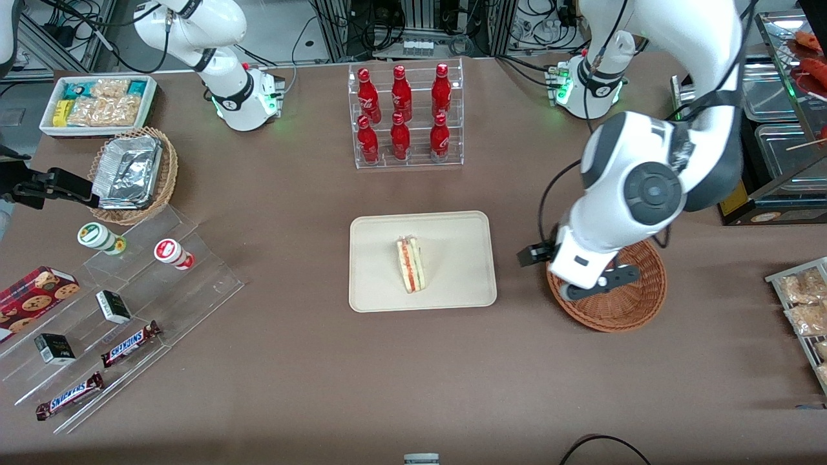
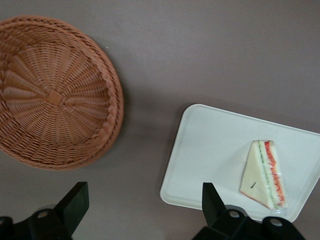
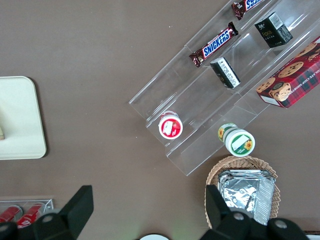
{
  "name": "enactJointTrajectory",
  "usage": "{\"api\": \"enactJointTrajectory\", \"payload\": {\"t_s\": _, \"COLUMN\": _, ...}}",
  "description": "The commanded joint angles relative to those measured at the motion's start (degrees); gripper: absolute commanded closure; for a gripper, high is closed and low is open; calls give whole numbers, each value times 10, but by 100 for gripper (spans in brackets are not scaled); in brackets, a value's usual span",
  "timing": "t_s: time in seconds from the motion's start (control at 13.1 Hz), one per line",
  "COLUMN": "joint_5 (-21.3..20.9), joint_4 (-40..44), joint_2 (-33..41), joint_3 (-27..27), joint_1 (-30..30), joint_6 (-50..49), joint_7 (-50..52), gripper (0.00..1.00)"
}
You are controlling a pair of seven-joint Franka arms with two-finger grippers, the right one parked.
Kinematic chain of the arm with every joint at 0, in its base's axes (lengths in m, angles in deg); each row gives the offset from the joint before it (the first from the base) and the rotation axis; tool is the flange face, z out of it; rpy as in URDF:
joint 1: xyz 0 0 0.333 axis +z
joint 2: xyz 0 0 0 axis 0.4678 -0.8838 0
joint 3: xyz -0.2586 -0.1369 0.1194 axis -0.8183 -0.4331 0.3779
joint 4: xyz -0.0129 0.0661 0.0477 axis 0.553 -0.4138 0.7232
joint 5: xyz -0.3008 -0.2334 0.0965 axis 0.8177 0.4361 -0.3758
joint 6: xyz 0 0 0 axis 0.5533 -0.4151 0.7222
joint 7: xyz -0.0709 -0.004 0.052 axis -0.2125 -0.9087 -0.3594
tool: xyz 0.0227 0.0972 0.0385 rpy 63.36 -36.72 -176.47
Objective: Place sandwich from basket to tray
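The gripper (image 2: 142,212) hung with fingers spread above the table between basket (image 1: 636,303) and tray (image 1: 381,290), the basket just beside it toward the working arm's end, the sandwich (image 1: 411,264) lying on the tray toward the parked arm's

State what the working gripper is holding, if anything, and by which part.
Nothing. The gripper is open and empty near the basket; the sandwich lies on the tray.

A brown table (image 1: 310,361) fills nearly the whole scene under even, bright light. Farther from the front camera than its edge, grey metal racks (image 1: 420,26) stand on a pale floor with black cables (image 1: 303,39) trailing between them. Toward the working arm's end of the table, a glass-fronted metal counter (image 1: 785,129) holds steel pans (image 1: 772,90).
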Motion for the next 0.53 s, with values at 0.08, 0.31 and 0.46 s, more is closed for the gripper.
{"api": "enactJointTrajectory", "payload": {"t_s": 0.08, "joint_5": -30, "joint_4": -91, "joint_2": 89, "joint_3": -8, "joint_1": 44, "joint_6": 4, "joint_7": -83, "gripper": 0}}
{"api": "enactJointTrajectory", "payload": {"t_s": 0.31, "joint_5": -30, "joint_4": -108, "joint_2": 130, "joint_3": -41, "joint_1": 99, "joint_6": -32, "joint_7": -177, "gripper": 0}}
{"api": "enactJointTrajectory", "payload": {"t_s": 0.46, "joint_5": -31, "joint_4": -134, "joint_2": 163, "joint_3": -76, "joint_1": 155, "joint_6": -48, "joint_7": -240, "gripper": 0}}
